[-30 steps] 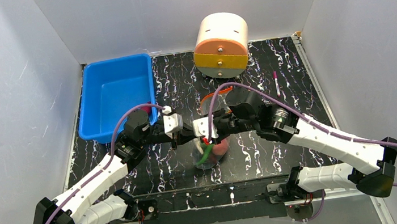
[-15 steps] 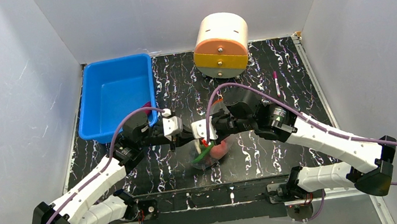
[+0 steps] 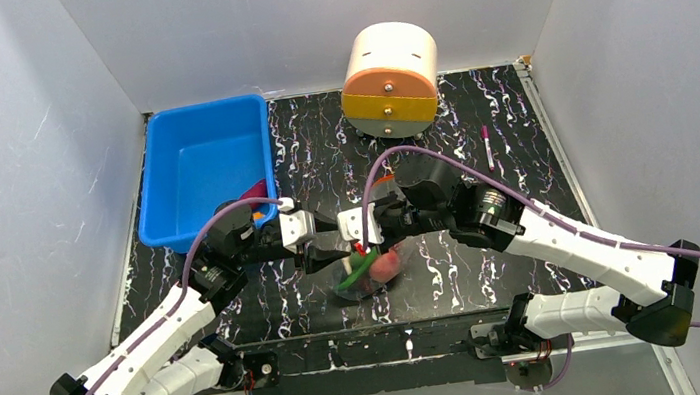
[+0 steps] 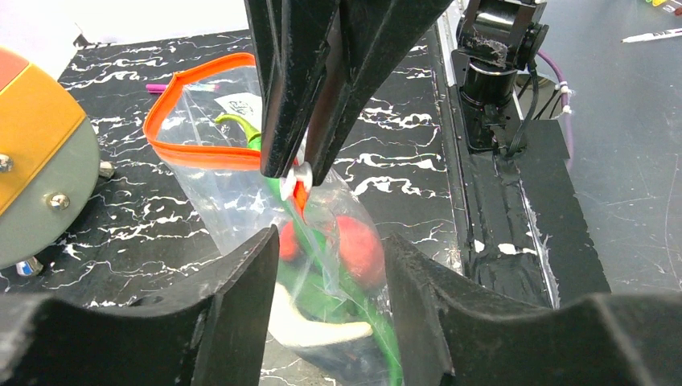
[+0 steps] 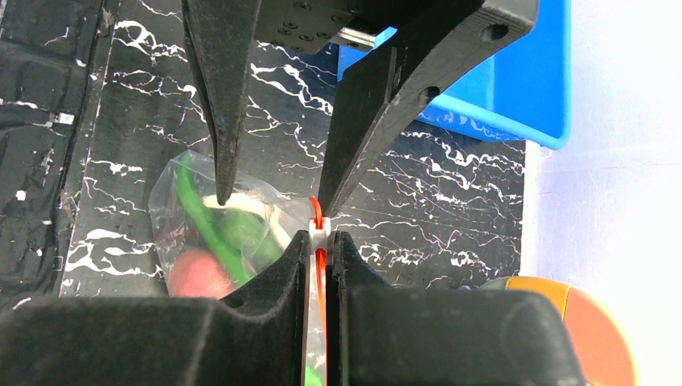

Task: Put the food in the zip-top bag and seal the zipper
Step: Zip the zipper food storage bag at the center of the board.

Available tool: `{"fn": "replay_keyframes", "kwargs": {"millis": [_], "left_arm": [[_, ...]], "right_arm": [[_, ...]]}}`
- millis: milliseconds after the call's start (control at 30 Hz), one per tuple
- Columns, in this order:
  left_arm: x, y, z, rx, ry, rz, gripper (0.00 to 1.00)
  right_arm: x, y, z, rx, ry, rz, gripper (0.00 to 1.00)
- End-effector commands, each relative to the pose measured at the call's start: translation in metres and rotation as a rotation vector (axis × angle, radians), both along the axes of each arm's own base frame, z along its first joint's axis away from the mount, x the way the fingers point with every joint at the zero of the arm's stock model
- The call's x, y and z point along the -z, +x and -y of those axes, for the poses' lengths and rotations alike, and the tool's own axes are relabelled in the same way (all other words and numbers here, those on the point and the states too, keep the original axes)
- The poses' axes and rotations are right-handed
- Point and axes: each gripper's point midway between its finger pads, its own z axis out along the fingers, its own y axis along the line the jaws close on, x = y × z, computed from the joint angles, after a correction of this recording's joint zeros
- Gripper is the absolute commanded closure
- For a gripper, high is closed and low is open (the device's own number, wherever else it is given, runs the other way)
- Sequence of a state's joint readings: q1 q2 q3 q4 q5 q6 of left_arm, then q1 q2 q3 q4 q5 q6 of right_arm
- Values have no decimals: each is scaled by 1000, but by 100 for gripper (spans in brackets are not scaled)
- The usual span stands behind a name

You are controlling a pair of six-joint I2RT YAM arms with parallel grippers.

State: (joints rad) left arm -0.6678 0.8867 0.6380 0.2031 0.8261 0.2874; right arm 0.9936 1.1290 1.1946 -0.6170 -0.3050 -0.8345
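On the far-left side of the left fingers: blue bin on the tabletop. A red-and-dark scrap shows at the bin's near corner, too small to identify. It may be food not yet bagged.

Left fingers: about half open, holding nothing. The left wrist view shows them straddling the lower body of the zip-top bag, with plastic between them but no pinch. In the right wrist view one tip hangs over the bag's belly and the other sits just beside the zipper. Likely placed to take the strip next to the other arm's hold.

Between the two sets of fingers: the bag, hanging from the right fingers above the tabletop and loaded. The pink-red fruit and long green pepper are plainly inside. A pale piece lies under them, not identifiable. The mouth gapes as an orange loop on the far side of the left fingers, so the seal is not made.

Right fingers: closed tight on the zipper, at a small white tab on the strip. This hold probably anchors one end so the strip can be pressed or run shut against it.

Beyond the right fingers, well apart: round drawer unit at the back and a pen. Neither is involved.
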Motion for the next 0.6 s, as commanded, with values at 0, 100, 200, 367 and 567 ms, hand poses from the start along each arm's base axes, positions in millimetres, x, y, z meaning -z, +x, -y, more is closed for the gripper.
{"fn": "replay_keyframes", "kwargs": {"millis": [0, 100, 200, 367, 567], "left_arm": [[-19, 3, 3, 2, -25, 21, 53], [-20, 6, 6, -6, -33, 9, 58], [-21, 9, 8, -11, -43, 5, 65], [-22, 10, 8, -15, -45, 8, 96], [-23, 7, 8, 3, -41, 12, 100]], "right_arm": [[-27, 4, -4, 18, 103, 45, 100], [-26, 4, -5, 20, 109, 39, 100], [-25, 4, -5, 23, 115, 36, 100], [-23, 4, -6, 26, 120, 26, 100], [-18, 3, -5, 33, 124, 11, 89]]}}
